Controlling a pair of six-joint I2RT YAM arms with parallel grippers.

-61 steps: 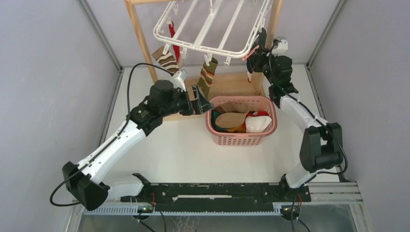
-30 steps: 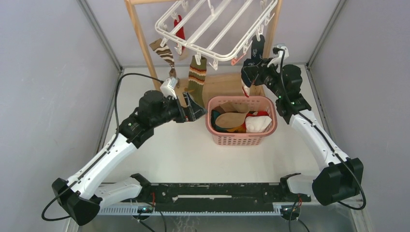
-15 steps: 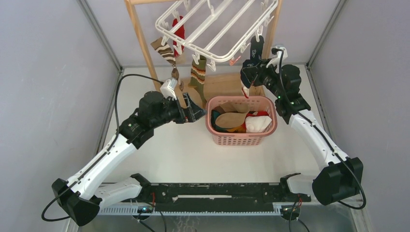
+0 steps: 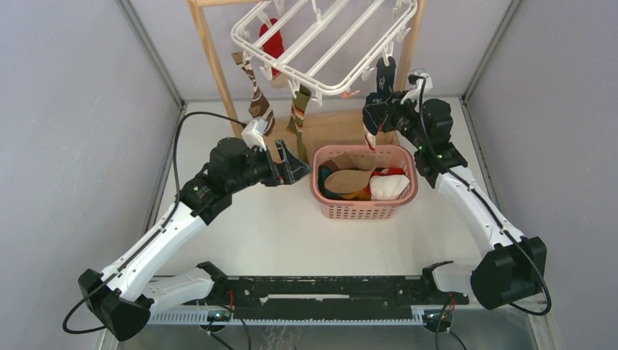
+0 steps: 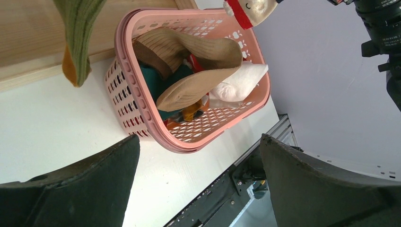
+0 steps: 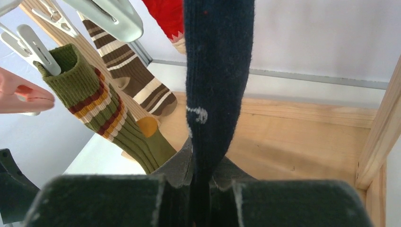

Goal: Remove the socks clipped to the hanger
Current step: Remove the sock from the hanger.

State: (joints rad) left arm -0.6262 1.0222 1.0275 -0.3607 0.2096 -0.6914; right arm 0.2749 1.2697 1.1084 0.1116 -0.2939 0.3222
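- The right arm (image 4: 474,204) rises from its base at the near right of the bench (image 4: 291,233) and bends inward, with its wrist lifted to the near right corner of the hanger (image 4: 321,36).
- The right fingers (image 6: 175,189) are clamped on the navy sock (image 6: 217,71). The sock hangs straight down from a clip and runs into the narrow slot between them.
- The left arm (image 4: 167,233) stretches high over the bench toward the middle, its wrist roughly level.
- The left fingers (image 5: 94,184) stand wide apart and hold nothing. They are just left of the pink basket (image 5: 127,75), which holds tan, white and teal socks.
- The white hanger hangs tilted from the wooden frame (image 4: 208,51), above and behind the basket.
- Clipped along its left and near rim are a red sock (image 4: 273,44), a brown striped sock (image 4: 256,95) and a green striped sock (image 4: 299,117). The green sock's toe dangles beyond the left fingers, apart from them.
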